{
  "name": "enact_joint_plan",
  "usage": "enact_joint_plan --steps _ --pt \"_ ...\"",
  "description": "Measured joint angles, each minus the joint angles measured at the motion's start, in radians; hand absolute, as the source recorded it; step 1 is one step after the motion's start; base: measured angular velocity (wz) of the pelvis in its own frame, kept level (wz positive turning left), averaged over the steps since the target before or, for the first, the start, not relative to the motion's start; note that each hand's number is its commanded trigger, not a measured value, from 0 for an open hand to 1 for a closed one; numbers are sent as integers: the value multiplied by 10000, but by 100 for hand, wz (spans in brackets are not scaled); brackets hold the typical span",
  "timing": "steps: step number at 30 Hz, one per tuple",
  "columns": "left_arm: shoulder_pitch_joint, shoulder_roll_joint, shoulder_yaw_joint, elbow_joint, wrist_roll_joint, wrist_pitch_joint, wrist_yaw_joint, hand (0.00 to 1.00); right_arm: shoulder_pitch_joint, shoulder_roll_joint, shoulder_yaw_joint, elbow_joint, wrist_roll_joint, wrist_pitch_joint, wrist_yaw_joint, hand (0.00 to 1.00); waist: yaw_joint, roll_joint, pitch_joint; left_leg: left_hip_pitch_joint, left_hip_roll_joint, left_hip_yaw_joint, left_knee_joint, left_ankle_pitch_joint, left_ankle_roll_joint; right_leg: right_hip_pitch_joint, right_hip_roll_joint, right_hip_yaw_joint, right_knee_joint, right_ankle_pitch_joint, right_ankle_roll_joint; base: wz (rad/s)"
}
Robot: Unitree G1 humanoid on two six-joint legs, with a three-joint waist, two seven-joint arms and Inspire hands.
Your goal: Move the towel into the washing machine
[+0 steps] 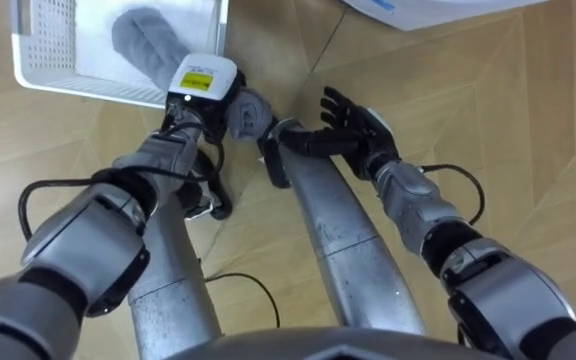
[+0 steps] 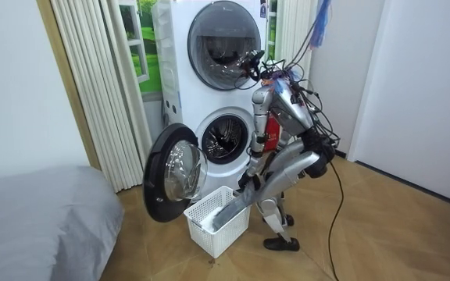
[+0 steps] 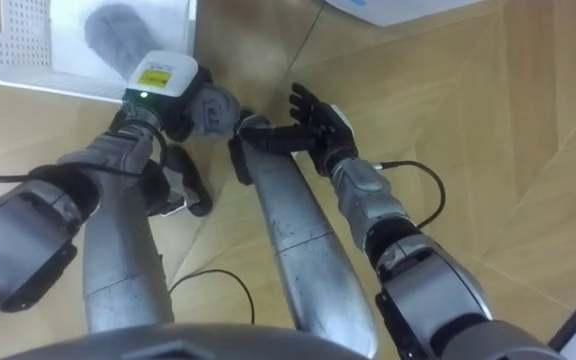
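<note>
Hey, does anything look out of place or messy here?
Nothing spilled or damaged. One end of the towel is bunched outside the basket rim, gripped in the left hand.

A grey towel [image 1: 143, 45] shows against a white, hole-patterned laundry basket [image 1: 43, 45]; the wood floor [image 1: 528, 130] runs in pale herringbone

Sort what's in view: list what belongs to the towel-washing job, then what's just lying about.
For the job:
towel, trailing out of the white basket, gripped by the left hand
lower washing machine, its door open
right hand, open and idle

Just about:
upper machine
bed
curtain
</note>
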Motion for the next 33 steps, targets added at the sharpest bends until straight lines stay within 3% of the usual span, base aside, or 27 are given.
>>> enact_joint_plan --steps 10,16,20,25,28,31,33 --pt "165 -61 -580 100 -41 -65 139 100 -14 -282 138 379 -99 39 -37 0 43 3 2 574 -8 -8 -375 -17 -22 616 33 8 -418 -15 -10 -2" --pt "883 -197 -476 137 -103 -368 117 100 374 -338 373 835 -333 35 -202 0 255 -8 9 2066 -25 187 -1122 0 -83 2052 63 139 -1095 -11 4 -4" --pt "1069 -209 -46 326 -219 -591 210 100 604 -353 401 831 -1529 33 -403 0 279 -14 6 3000 -27 187 -1849 153 -126 3060 68 132 -1883 130 -2 0" --pt "1142 -103 271 336 -828 -1087 462 100 840 -458 501 1035 -1762 38 -734 0 550 -17 -1 4193 -140 204 -2577 253 -151 4285 -29 71 -2719 183 5 -4" --pt "1124 -37 800 125 -1536 -1261 655 100 859 -693 494 967 -2055 39 -780 0 828 -12 -6 4552 -177 210 -2769 258 -151 4697 -361 -542 -3054 191 -29 -8" --pt "1203 98 837 -429 -2803 -1274 610 100 925 -762 490 550 -2691 36 -849 0 862 -17 -9 4743 -194 212 -2836 279 -112 4962 -496 -713 -3209 193 -37 4" --pt "1262 141 844 -1124 -3774 -1300 435 100 950 -768 487 229 -3064 29 -850 0 927 -21 -12 4939 -341 199 -3019 348 12 5157 -705 -865 -3318 191 -25 7"
